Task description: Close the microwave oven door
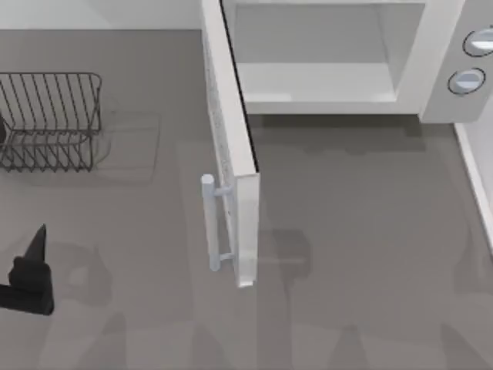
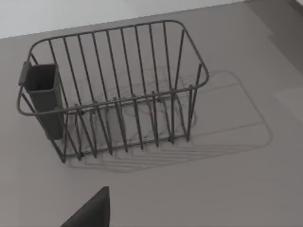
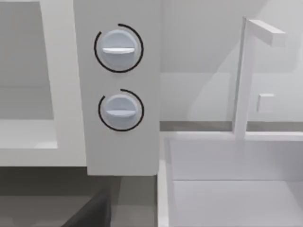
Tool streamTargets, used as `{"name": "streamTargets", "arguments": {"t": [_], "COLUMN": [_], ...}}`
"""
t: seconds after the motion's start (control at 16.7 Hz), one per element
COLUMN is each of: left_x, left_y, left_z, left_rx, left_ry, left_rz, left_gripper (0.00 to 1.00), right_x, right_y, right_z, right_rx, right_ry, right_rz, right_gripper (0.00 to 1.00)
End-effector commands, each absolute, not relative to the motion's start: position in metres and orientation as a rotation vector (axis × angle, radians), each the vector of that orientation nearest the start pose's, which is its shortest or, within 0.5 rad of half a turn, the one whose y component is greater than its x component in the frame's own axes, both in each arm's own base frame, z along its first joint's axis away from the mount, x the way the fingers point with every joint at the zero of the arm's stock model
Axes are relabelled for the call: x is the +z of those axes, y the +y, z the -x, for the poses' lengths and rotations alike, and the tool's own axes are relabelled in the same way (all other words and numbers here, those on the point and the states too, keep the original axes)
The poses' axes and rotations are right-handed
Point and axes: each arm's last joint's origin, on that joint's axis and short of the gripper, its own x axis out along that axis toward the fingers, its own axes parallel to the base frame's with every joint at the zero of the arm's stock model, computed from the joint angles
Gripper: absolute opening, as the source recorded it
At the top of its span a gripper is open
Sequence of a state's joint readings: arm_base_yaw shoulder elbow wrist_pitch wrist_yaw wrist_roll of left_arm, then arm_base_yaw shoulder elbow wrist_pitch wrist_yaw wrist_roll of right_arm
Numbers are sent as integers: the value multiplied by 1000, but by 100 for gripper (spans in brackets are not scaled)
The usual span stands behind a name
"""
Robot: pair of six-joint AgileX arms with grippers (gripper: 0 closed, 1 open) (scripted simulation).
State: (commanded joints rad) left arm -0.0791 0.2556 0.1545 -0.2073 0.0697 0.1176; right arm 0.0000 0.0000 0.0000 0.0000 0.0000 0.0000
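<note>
The oven [image 1: 339, 54] sits at 12 o'clock, its door [image 1: 231, 146] swung wide toward 6. The left tool [image 1: 31, 270], at 8 o'clock, is nearer; door lies toward its 2. Grip state: cannot tell.
</note>
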Motion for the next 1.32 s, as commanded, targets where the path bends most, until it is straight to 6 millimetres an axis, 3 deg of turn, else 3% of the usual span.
{"name": "streamTargets", "arguments": {"t": [0.36, 0.78, 1.02, 1.32], "left_x": [205, 255, 283, 321], "left_y": [-29, -65, -91, -120], "left_z": [-138, -201, -245, -290], "left_rx": [-420, -792, -988, -1167], "left_ry": [676, 1034, 1121, 1077], "left_rz": [-293, -482, -559, -635], "left_gripper": [100, 100, 100, 100], "right_x": [160, 160, 160, 160], "right_y": [-1, -1, -1, -1], "right_z": [-106, -106, -106, -106], "right_rx": [0, 0, 0, 0], "right_ry": [0, 0, 0, 0], "right_rz": [0, 0, 0, 0], "right_gripper": [100, 100, 100, 100]}}
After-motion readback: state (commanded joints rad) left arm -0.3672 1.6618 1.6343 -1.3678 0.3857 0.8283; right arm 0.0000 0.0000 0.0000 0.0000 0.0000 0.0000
